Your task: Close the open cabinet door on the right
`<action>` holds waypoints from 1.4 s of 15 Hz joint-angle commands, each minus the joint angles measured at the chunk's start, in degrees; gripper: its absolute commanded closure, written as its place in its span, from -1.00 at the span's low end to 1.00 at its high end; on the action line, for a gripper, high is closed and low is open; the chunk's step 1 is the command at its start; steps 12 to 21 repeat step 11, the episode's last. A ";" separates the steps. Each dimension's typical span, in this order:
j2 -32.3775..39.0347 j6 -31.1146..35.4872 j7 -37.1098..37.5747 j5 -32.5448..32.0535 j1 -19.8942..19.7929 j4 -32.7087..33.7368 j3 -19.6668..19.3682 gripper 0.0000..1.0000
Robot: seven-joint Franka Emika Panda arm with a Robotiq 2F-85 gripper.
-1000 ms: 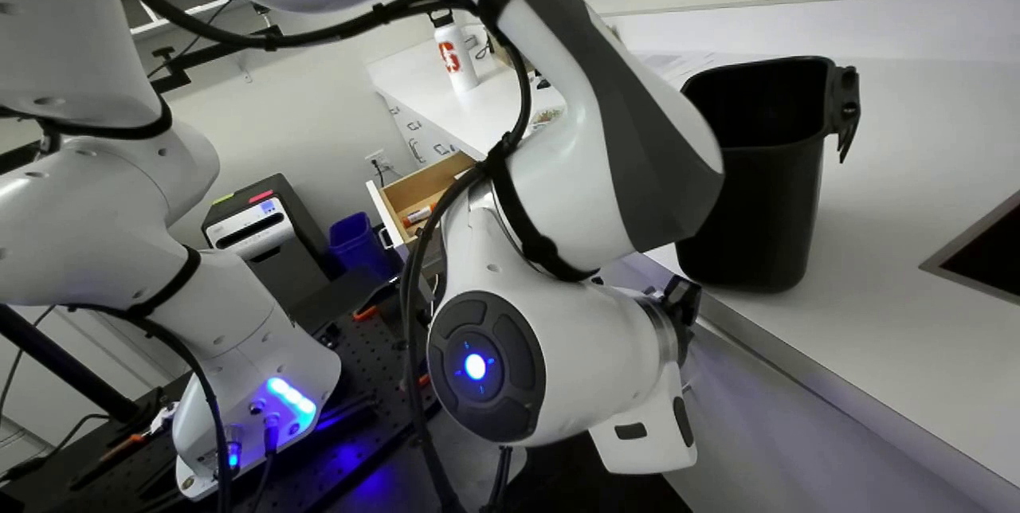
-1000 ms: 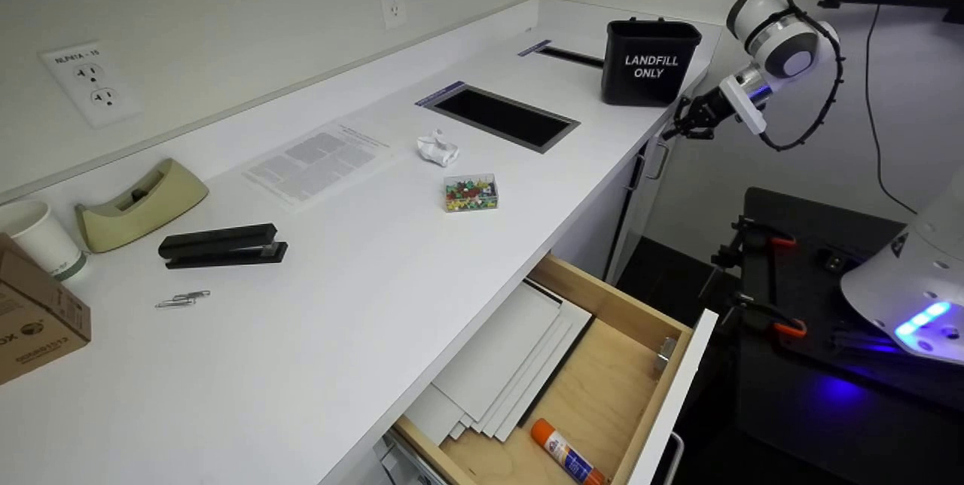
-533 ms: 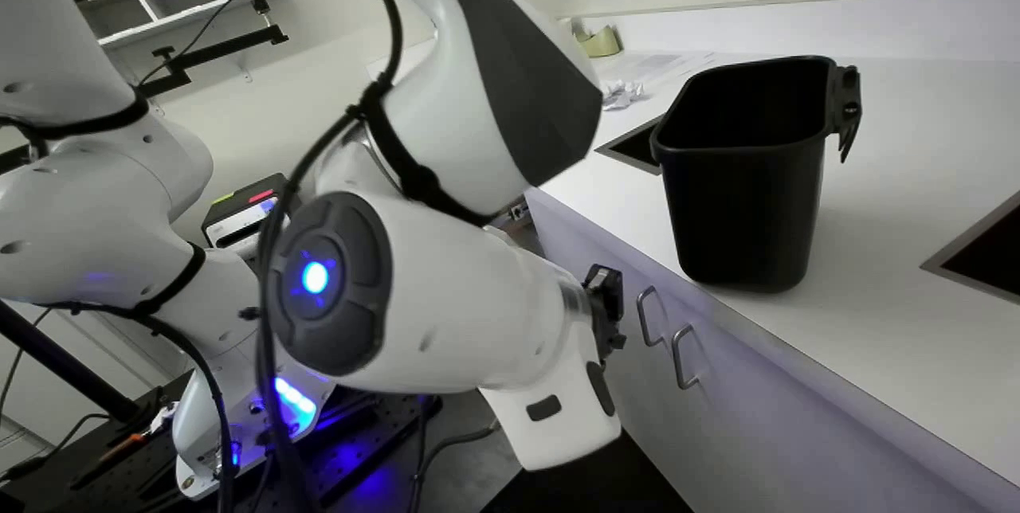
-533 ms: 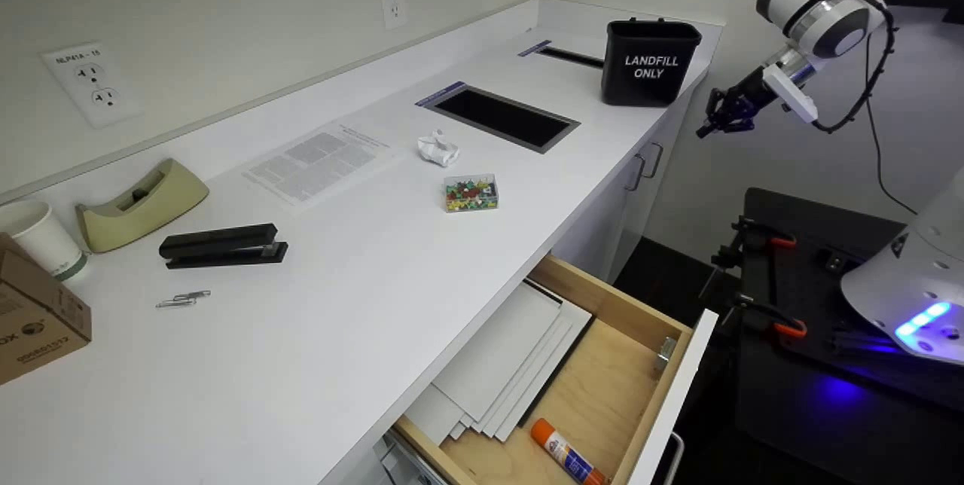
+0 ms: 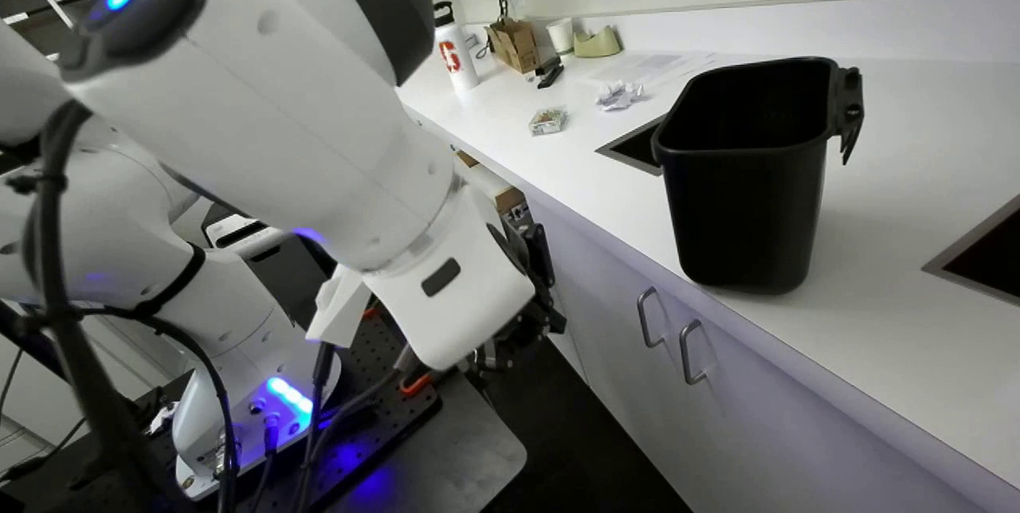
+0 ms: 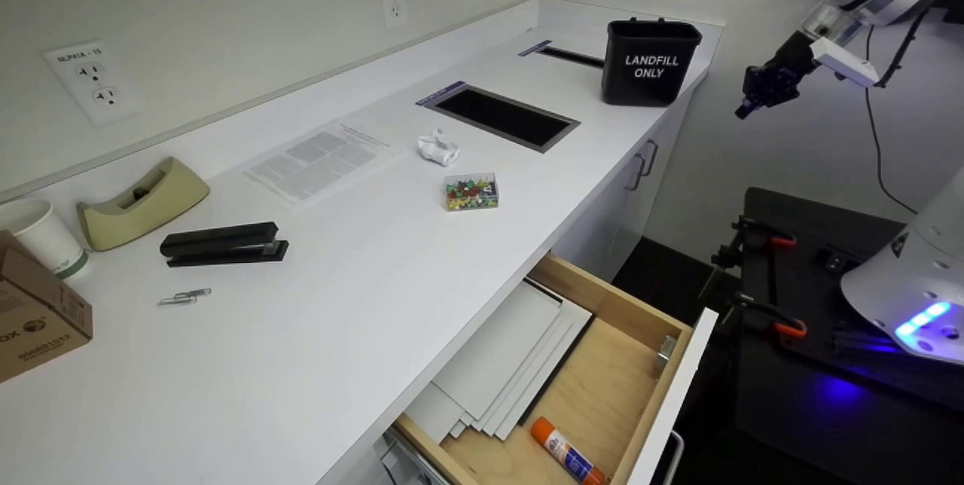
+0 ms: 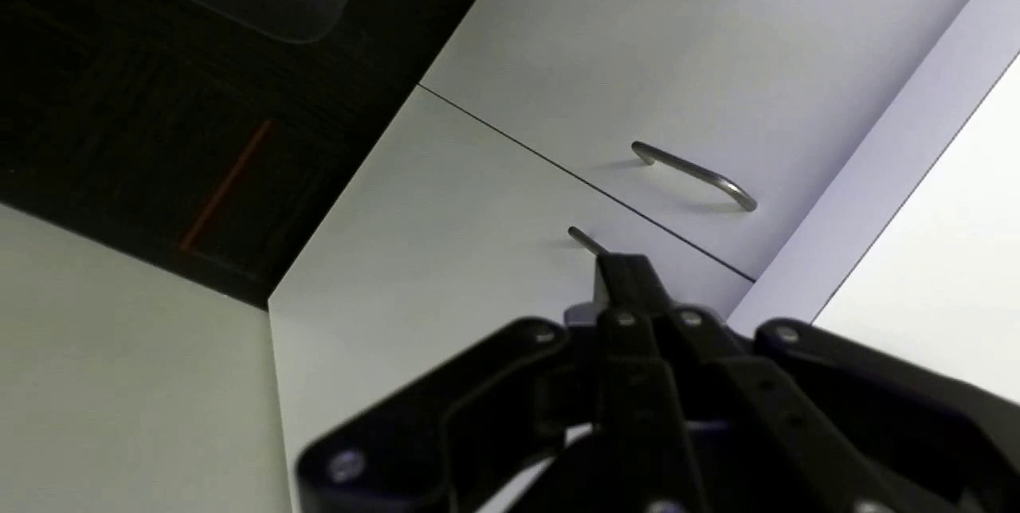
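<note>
The right cabinet door is a tall white panel, shown in both exterior views (image 5: 741, 417) (image 6: 640, 206) and the wrist view (image 7: 414, 234). It lies flush with its neighbour door (image 7: 590, 83), with a thin seam between. Each has a silver bar handle. My gripper (image 6: 744, 110) is out in the air, apart from the doors and higher than the handles. In the wrist view its fingers (image 7: 629, 282) are together and empty, and the fingertip covers part of the right door's handle. A separate wooden drawer with a white front (image 6: 678, 395) stands open nearer that exterior camera.
A black bin (image 6: 640, 78) stands on the white counter (image 6: 339, 364) above the doors. The drawer holds white sheets (image 6: 504, 357) and a glue stick (image 6: 565, 451). A dark robot table (image 6: 798, 282) stands opposite the cabinets. A wall (image 7: 119, 370) borders the right door.
One second ago the right door was ajar with a dark gap and my gripper was at its edge. Now it is flush. My gripper has moved away and up. The drawer is unchanged.
</note>
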 commanded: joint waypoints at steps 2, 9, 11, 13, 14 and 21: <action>-11.98 -4.59 12.57 -18.72 -3.68 -2.03 2.38 0.99; -25.55 -15.11 17.79 -28.22 -6.04 -3.46 3.21 0.99; -26.81 -17.73 17.41 -28.56 -5.83 -2.36 2.87 0.99; -26.81 -17.73 17.41 -28.56 -5.83 -2.36 2.87 0.99; -26.81 -17.73 17.41 -28.56 -5.83 -2.36 2.87 0.99; -26.81 -17.73 17.41 -28.56 -5.83 -2.36 2.87 0.99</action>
